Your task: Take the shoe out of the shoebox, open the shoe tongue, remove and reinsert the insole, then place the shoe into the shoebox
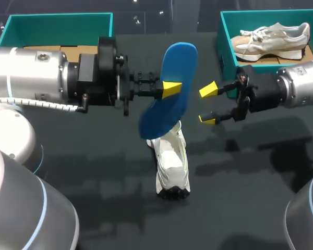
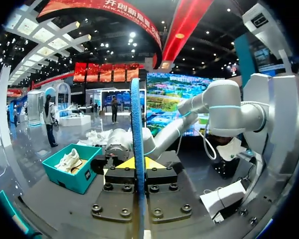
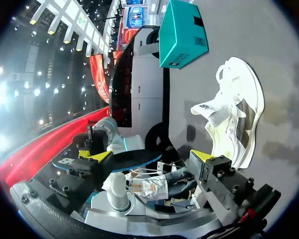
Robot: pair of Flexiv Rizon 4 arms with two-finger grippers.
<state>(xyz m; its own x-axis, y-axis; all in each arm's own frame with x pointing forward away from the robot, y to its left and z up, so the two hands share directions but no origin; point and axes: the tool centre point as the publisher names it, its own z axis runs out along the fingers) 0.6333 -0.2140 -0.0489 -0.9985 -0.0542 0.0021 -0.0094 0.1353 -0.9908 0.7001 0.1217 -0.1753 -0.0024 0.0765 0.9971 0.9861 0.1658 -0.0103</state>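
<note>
My left gripper (image 1: 171, 89) is shut on a blue insole (image 1: 169, 83), holding it on edge above the table's middle. In the left wrist view the insole (image 2: 137, 114) stands edge-on between the yellow tips of that gripper (image 2: 138, 163). Just right of the insole my right gripper (image 1: 208, 104) hangs open, not touching it. From the right wrist the insole (image 3: 132, 159) lies ahead of the open gripper (image 3: 149, 156). A white shoe (image 1: 172, 164) rests on the table under the insole, also visible as the white shoe (image 3: 236, 112) beyond the right fingers.
A teal shoebox (image 1: 227, 31) at the back right holds a second pale shoe (image 1: 274, 39). Another teal box (image 1: 57, 21) sits at the back left, seen also as the teal box (image 3: 182, 32). The dark table (image 1: 250, 172) spreads around the shoe.
</note>
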